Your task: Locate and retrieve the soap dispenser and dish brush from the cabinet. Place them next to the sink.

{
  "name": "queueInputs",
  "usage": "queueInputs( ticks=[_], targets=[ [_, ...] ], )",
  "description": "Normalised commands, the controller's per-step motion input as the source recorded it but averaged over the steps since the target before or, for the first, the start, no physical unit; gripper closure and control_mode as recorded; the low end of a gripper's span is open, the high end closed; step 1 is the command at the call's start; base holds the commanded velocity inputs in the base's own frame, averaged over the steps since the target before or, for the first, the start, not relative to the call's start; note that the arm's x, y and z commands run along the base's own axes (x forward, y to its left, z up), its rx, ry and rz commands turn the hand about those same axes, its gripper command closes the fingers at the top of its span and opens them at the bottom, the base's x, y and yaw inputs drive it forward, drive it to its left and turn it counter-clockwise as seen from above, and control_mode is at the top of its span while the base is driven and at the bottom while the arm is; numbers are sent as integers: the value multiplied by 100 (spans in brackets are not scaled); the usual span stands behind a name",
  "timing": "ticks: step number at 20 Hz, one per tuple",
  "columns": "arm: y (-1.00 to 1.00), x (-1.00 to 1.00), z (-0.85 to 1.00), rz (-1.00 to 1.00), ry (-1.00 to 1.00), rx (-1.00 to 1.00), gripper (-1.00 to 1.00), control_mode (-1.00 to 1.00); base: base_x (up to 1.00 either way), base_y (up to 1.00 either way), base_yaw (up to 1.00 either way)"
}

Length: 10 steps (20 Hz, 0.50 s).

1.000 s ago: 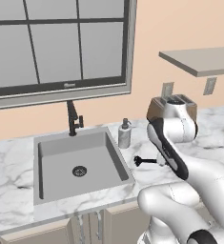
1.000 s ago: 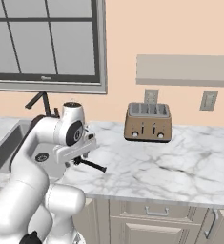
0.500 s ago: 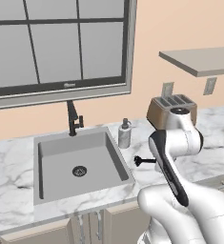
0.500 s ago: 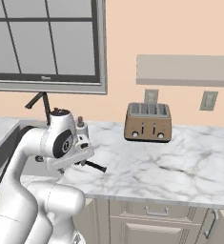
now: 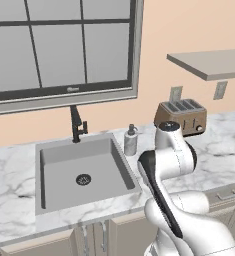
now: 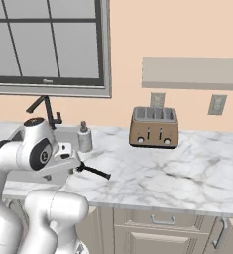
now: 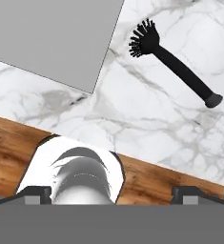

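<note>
Two task items rest on the white marbled bench (image 6: 187,163): the cylindrical soap dispenser (image 5: 131,141) upright beside the grey rectangular sink (image 5: 56,162), and the slender black dish brush (image 7: 171,62) flat, bristled head toward the sink. Claw (image 7: 111,193) released, holding nothing.

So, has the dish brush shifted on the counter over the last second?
No. The dish brush lies in the same spot beside the soap dispenser, right of the sink.
</note>
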Motion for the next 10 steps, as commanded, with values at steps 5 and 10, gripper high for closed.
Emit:
queueInputs(
  ticks=[5, 10],
  targets=[
    [26, -1, 0, -15, -8, 0, -100, -100, 0, 0, 0],
    [4, 62, -1, -2, 0, 0, -100, -100, 0, 0, 0]
  ],
)
